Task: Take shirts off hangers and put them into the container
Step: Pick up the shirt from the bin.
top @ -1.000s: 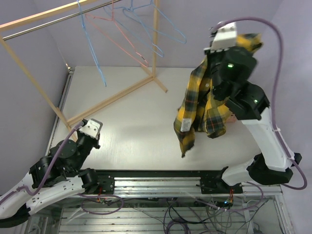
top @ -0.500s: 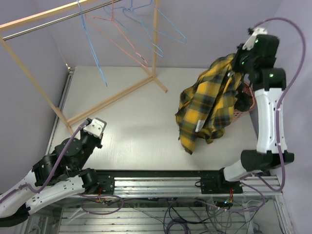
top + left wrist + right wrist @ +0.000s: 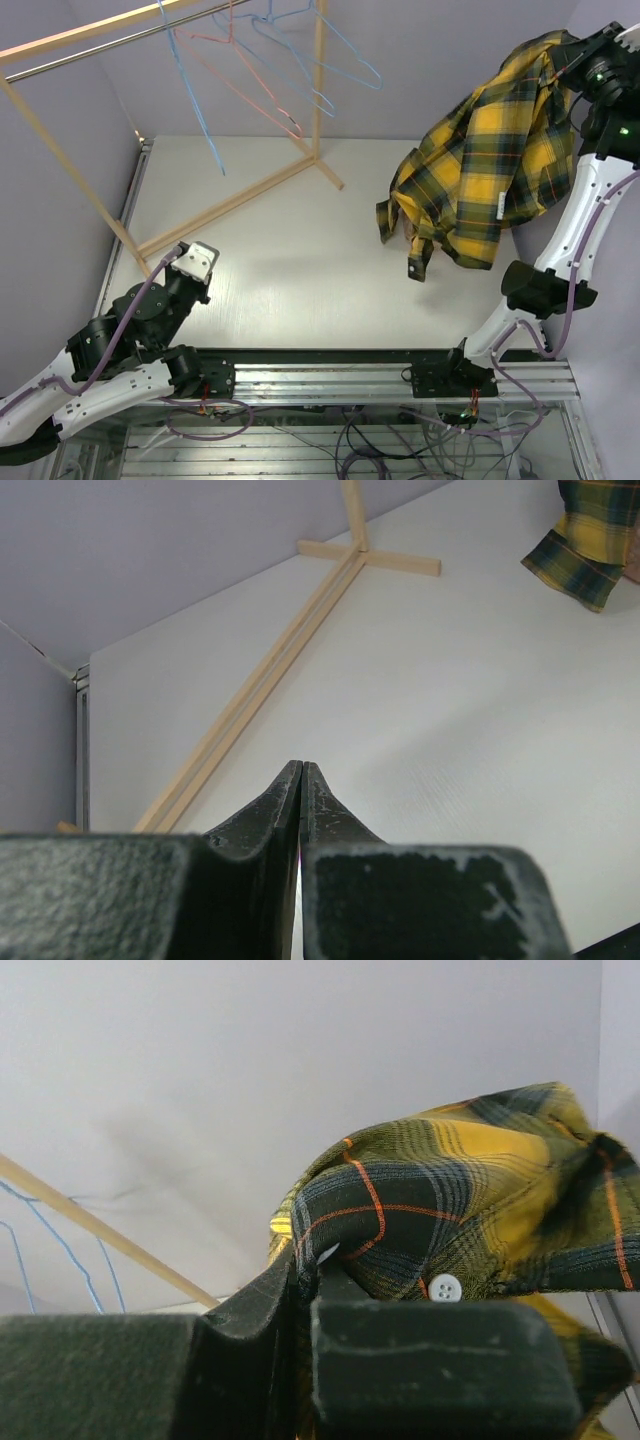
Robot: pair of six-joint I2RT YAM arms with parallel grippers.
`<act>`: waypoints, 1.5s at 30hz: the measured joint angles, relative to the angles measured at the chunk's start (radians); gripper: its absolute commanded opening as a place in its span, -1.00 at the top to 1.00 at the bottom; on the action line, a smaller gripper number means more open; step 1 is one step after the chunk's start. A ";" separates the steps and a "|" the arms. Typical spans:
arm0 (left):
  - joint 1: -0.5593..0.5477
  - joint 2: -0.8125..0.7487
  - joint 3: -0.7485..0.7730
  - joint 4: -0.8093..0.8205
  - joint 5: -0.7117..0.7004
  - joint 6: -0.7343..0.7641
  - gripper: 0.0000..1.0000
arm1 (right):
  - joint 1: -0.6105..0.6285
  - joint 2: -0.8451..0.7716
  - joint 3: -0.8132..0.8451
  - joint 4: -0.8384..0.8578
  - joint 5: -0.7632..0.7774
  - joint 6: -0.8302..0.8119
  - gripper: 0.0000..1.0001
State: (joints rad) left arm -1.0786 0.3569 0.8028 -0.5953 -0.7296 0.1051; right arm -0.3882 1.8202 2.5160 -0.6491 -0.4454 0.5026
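Observation:
A yellow-and-black plaid shirt (image 3: 490,160) hangs in the air at the far right, and my right gripper (image 3: 572,52) is shut on a fold near its top. In the right wrist view the bunched shirt (image 3: 450,1210) sits pinched between the fingers of the right gripper (image 3: 305,1268). My left gripper (image 3: 197,262) is low at the near left, shut on nothing; its closed tips (image 3: 301,772) point over bare table. Light blue hangers (image 3: 195,110) and a pink hanger (image 3: 240,80) dangle bare from the rack. The container is hidden behind the shirt.
The wooden rack's floor beam (image 3: 240,195) runs diagonally across the left half of the white table (image 3: 290,270), with an upright post (image 3: 320,80) at the back. A sleeve of the shirt (image 3: 585,535) shows at the left wrist view's top right.
My right arm has swung to the right, carrying the plaid shirt through the air to the far right. The left arm shifted only slightly.

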 measured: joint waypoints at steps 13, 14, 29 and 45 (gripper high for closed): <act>-0.002 0.040 0.000 0.000 -0.002 0.000 0.76 | 0.088 -0.150 -0.442 -0.030 0.125 -0.205 1.00; -0.002 0.044 0.000 0.000 -0.002 0.000 0.76 | 0.114 -0.152 -0.477 -0.040 0.150 -0.222 1.00; -0.002 -0.001 0.000 0.000 0.000 0.000 0.75 | 0.336 -0.162 -1.122 0.047 0.338 -0.209 1.00; -0.003 -0.048 0.000 0.000 0.001 0.002 0.75 | 0.337 -0.051 -1.291 0.342 0.356 -0.142 1.00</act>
State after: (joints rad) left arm -1.0817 0.3092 0.8028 -0.5953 -0.7284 0.1066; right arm -0.0513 1.7695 1.2255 -0.3069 -0.0898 0.3607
